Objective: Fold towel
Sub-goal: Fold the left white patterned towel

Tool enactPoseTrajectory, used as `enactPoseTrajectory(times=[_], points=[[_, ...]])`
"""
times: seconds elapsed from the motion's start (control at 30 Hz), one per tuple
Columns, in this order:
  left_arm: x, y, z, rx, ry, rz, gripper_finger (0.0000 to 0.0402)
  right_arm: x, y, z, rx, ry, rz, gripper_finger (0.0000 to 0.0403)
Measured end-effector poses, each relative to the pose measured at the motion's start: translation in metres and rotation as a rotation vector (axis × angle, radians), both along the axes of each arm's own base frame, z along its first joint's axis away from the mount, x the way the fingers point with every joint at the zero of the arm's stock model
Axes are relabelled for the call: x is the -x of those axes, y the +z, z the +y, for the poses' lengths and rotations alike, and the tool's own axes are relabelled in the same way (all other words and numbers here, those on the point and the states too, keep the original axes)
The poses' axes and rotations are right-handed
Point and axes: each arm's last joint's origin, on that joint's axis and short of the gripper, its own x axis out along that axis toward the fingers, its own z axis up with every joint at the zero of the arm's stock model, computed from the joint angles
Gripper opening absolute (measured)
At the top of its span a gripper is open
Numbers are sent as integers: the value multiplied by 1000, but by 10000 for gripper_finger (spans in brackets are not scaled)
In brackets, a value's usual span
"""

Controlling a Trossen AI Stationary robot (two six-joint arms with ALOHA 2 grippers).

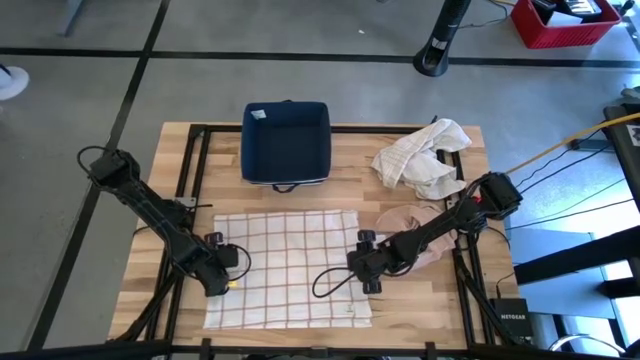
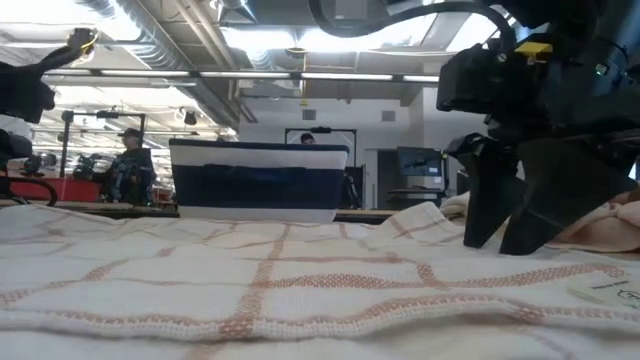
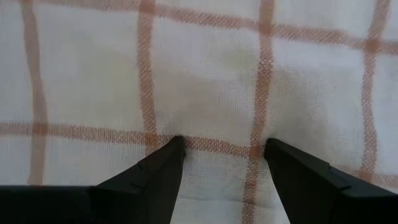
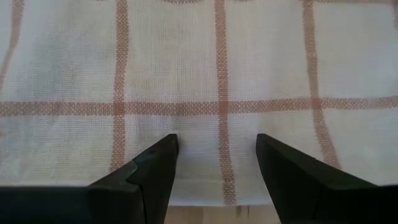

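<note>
A white towel [image 1: 285, 265] with a brown grid lies spread flat on the wooden table [image 1: 400, 300]. My left gripper [image 1: 224, 277] points straight down over the towel's left edge, open, with checked cloth [image 3: 205, 74] filling its wrist view. My right gripper [image 1: 366, 270] slants down over the towel's right edge, open. Its wrist view shows the hem [image 4: 205, 202] just behind the fingertips. The low view shows my right gripper [image 2: 505, 245] down at the cloth surface. My left gripper has both open fingertips [image 3: 176, 144] down at the flat cloth, a short way in from the left edge, coming from above. I cannot tell whether they touch it. My right gripper's open fingertips [image 2: 480, 243] stand on the towel just inside its right hem [image 4: 186, 200], slanting down from the table's right. The cloth lies flat between them.
A dark blue bin [image 1: 286, 143] stands at the table's far middle. A crumpled white cloth [image 1: 425, 158] lies at the far right, and a pinkish cloth [image 1: 405, 220] lies under my right arm. People stand in the room beyond the table [image 2: 128, 160].
</note>
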Motion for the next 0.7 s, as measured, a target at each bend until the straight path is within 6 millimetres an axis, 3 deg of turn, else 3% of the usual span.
enactPoseTrajectory(times=[0.33, 0.5, 0.7], points=[[-12, 24, -13, 33, -29, -17, 225, 6, 13, -3, -22, -1, 0, 225], [-14, 26, -13, -3, -28, -58, 225, 5, 31, -2, -72, -8, -89, 225], [-16, 20, -13, -13, -60, -133, 225, 3, 25, -1, -47, -1, -85, 225]])
